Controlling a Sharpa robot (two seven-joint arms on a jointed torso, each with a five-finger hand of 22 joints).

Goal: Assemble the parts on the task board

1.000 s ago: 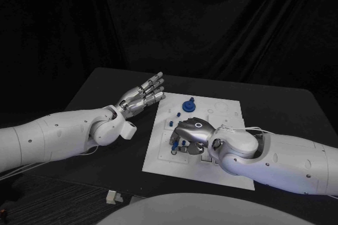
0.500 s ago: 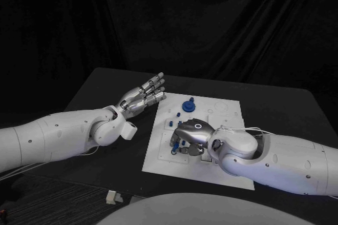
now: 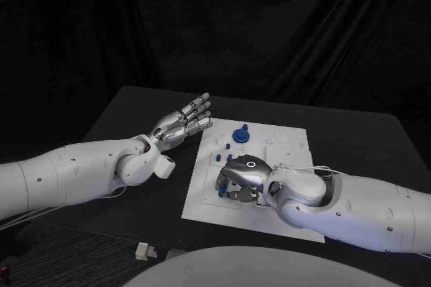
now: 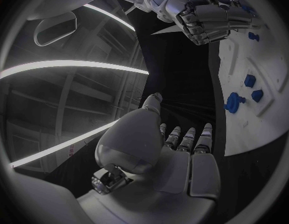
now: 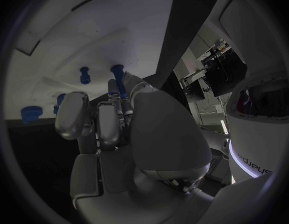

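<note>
White task board [image 3: 286,147] sits mid-frame in my head view on the black bench [image 3: 359,137]. My right hand [image 3: 241,175] hunches over its lower left part, fingers curled down among small blue parts. From above I cannot tell what they hold; the right wrist view shows a blue peg [image 5: 119,82] pinched at the fingertips. My left hand [image 3: 183,124] hovers off the board's upper left corner, fingers straight, spread, holding nothing. A blue knob [image 3: 240,135] stands near the board's top.
</note>
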